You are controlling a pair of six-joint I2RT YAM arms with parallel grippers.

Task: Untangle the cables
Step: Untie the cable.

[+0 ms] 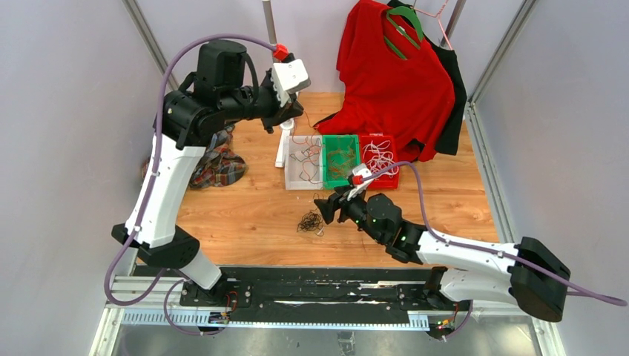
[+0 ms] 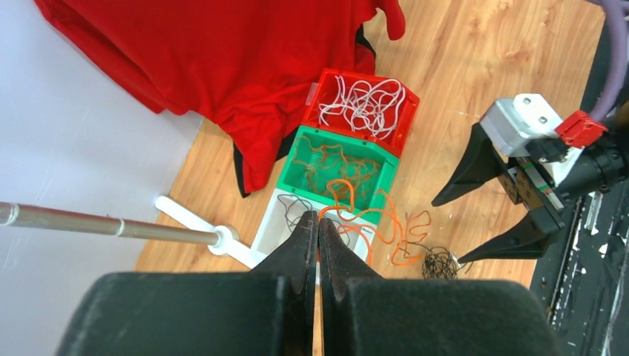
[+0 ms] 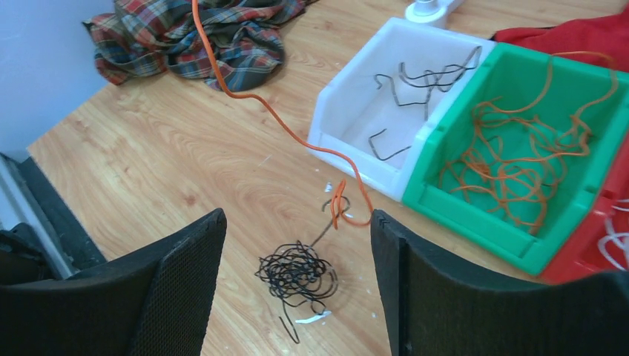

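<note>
My left gripper [image 1: 294, 117] is raised high over the bins, shut [image 2: 319, 220] on an orange cable [image 2: 386, 215]. That cable [image 3: 256, 100] hangs in the air, its lower end free above a small black cable tangle [image 3: 297, 271] [image 1: 309, 222]. My right gripper [image 3: 298, 215] [image 1: 326, 210] hovers low just over that tangle, open, with nothing between its fingers. Orange-brown cables lie in the green bin [image 3: 482, 222], white ones in the red bin [image 2: 315, 115], and black pieces in the white bin [image 3: 348, 152].
The three bins stand in a row at mid table [image 1: 303, 184]. A plaid cloth [image 1: 219, 167] lies at the left. A red shirt on a hanger [image 1: 397, 81] drapes at the back right. A white stand with a metal pole [image 1: 284, 144] is beside the white bin.
</note>
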